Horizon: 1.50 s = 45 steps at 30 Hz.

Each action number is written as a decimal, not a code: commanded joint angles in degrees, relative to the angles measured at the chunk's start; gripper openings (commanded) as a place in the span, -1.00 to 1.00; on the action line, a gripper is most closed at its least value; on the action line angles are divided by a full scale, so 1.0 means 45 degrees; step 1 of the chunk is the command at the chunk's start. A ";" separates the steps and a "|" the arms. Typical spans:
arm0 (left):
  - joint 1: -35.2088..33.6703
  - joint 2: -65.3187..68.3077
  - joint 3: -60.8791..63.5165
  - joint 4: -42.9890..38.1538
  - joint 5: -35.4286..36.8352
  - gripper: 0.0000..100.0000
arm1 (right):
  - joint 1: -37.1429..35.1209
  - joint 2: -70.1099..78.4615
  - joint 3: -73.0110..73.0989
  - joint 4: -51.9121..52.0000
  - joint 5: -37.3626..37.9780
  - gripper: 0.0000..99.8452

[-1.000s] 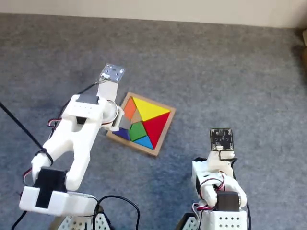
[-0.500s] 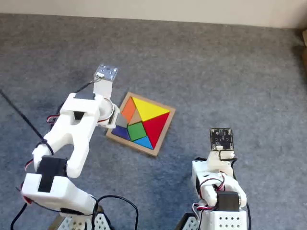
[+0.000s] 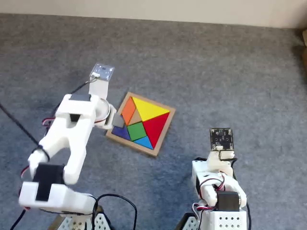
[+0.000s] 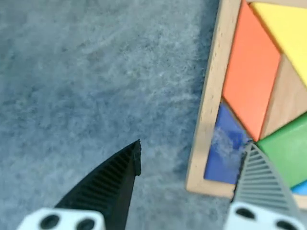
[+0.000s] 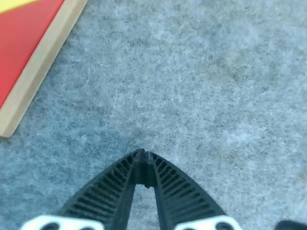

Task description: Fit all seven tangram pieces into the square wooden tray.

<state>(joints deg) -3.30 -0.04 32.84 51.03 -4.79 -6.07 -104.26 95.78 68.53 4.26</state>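
Note:
The square wooden tray [image 3: 165,134] lies on the grey carpet, turned like a diamond. In it I see yellow [image 3: 148,109], red [image 3: 157,125], orange [image 3: 128,109], green [image 3: 136,130], light blue [image 3: 144,141] and dark blue [image 3: 121,132] pieces around a tan triangle [image 3: 136,116]. My left gripper [image 3: 115,123] hangs open astride the tray's left rim [image 4: 211,96]. Its grey finger [image 4: 256,177] is over the dark blue piece [image 4: 223,153] and its black finger [image 4: 120,167] over carpet. My right gripper [image 5: 144,163] is shut over bare carpet, apart from the tray's rim [image 5: 43,67].
Grey carpet surrounds the tray on every side. The right arm's base [image 3: 218,191] stands at the front right, the left arm's base [image 3: 53,196] at the front left. A pale wall strip [image 3: 153,9] runs along the far edge.
The left arm has drawn slightly to the left, shifting its gripper from over the tray's pieces toward the tray's left rim. The right arm has stayed still.

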 commanded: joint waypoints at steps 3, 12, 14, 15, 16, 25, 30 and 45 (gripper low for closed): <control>-0.0166 -0.2979 0.2042 -0.1387 -0.0020 -0.36 | 0.0166 -0.0068 0.1397 -0.0049 -0.0059 -0.99; -0.0166 -0.6691 0.5324 -0.3575 0.0469 -0.36 | 0.0166 -0.0068 0.1397 -0.0049 -0.0059 -0.99; -0.0225 -0.7551 0.5988 -0.4103 0.0762 -0.36 | 0.0166 -0.0068 0.1397 -0.0049 -0.0059 -0.99; -0.0264 -0.8000 0.6339 -0.4396 0.0781 -0.36 | 0.0166 -0.0068 0.1397 -0.0049 -0.0059 -0.99; -0.0264 -0.8469 0.6711 -0.4650 0.0781 -0.36 | 0.0166 -0.0068 0.1397 -0.0049 -0.0059 -0.99; -0.0244 -1.3079 0.9778 -0.5900 0.0781 -0.36 | 0.0166 -0.0068 0.1397 -0.0049 -0.0059 -0.99; -0.0225 -1.5150 1.0774 -0.5861 0.0723 -0.49 | 0.0166 -0.0068 0.1397 -0.0049 -0.0059 -0.99; -0.0186 -2.0698 1.3099 -0.5802 0.0723 -0.86 | 0.0166 -0.0068 0.1397 -0.0049 -0.0059 -0.99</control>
<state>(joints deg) -3.56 -87.69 90.86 25.63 -1.71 -6.07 -104.26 95.78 68.53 4.26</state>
